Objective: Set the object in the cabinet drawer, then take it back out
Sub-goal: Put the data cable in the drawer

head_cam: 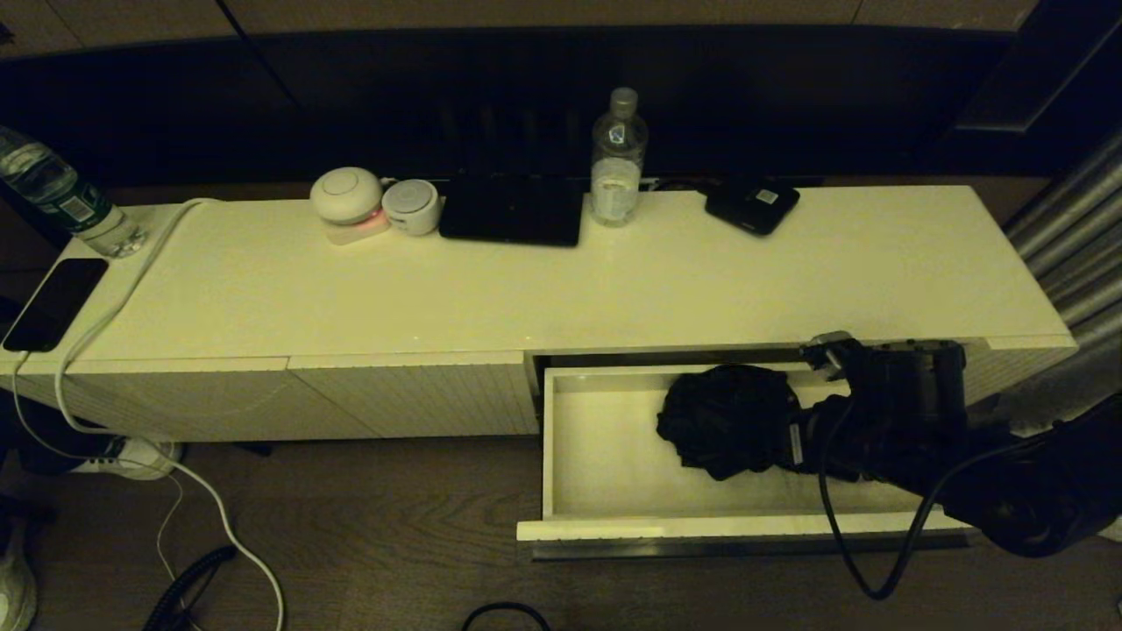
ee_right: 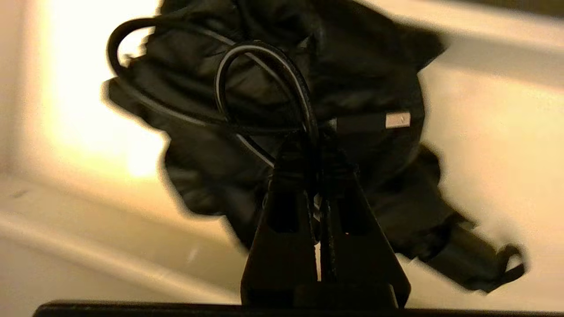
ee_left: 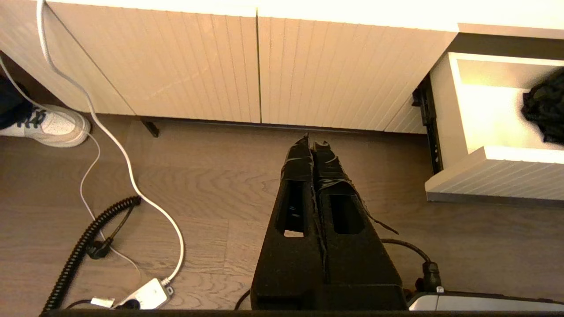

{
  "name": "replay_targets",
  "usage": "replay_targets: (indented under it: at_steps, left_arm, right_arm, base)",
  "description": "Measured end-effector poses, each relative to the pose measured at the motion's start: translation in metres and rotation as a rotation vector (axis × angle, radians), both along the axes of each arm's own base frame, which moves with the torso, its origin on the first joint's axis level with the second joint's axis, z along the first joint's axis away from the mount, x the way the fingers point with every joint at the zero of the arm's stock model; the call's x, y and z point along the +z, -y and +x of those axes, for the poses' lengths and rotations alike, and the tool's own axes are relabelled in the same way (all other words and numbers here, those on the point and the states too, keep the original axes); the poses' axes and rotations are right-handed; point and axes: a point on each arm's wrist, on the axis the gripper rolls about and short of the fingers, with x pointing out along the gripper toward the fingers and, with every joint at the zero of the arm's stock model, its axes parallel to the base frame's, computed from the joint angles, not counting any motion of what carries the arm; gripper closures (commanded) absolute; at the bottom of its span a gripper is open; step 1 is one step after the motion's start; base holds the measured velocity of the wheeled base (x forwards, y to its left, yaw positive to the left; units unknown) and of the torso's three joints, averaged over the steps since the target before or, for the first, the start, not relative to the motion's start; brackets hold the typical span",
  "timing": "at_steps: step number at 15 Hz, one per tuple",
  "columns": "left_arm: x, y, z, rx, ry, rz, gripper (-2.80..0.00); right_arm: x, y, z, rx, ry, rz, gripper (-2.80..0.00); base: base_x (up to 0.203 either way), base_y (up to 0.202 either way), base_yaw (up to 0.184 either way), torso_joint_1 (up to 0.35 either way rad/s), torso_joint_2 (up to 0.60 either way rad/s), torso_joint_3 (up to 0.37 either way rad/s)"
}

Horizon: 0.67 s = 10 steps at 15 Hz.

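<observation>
Both fingers of my right hand point(ee_right: 315, 145) pinch a thin black cable loop over the black bunched-fabric folding umbrella point(head_cam: 726, 421) inside the open white drawer point(head_cam: 605, 456), at four o'clock; open them next, letting the loop go.

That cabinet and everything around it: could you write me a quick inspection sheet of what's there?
Surface: white cabinet top, lit yellowish.
Job's things: drawer pulled open; black umbrella inside it.
Clutter: two water bottles, phone, two round white gadgets, flat black devices.
Grippers: right gripper over the umbrella, fingers shut on a thin cable loop; left gripper shut, low over the floor.
Cables: white cord, coiled black cord.
Surroundings: wood floor, sneaker.
</observation>
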Motion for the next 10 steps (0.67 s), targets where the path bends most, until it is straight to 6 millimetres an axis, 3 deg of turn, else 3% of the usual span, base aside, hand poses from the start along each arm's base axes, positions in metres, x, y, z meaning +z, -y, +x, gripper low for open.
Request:
replay_targets:
  at_steps: [2,3,10]
  left_arm:
    - [0.0,0.0,0.0,0.0,0.0,0.0,0.0]
    - [0.0,0.0,0.0,0.0,0.0,0.0,0.0]
    - [0.0,0.0,0.0,0.0,0.0,0.0,0.0]
  right_arm:
    - [-0.004,0.0014,0.0024,-0.003,0.008,-0.052,0.0]
    - [-0.0056,0.0022,0.0032,-0.008,0.009,-0.068,-2.8]
    - [-0.0026,0.003,0.0058,-0.046,0.049,-0.085,-2.8]
  base:
    - [0.0,0.0,0.0,0.0,0.0,0.0]
    - [0.0,0.0,0.0,0.0,0.0,0.0]
    - [0.0,0.0,0.0,0.0,0.0,0.0]
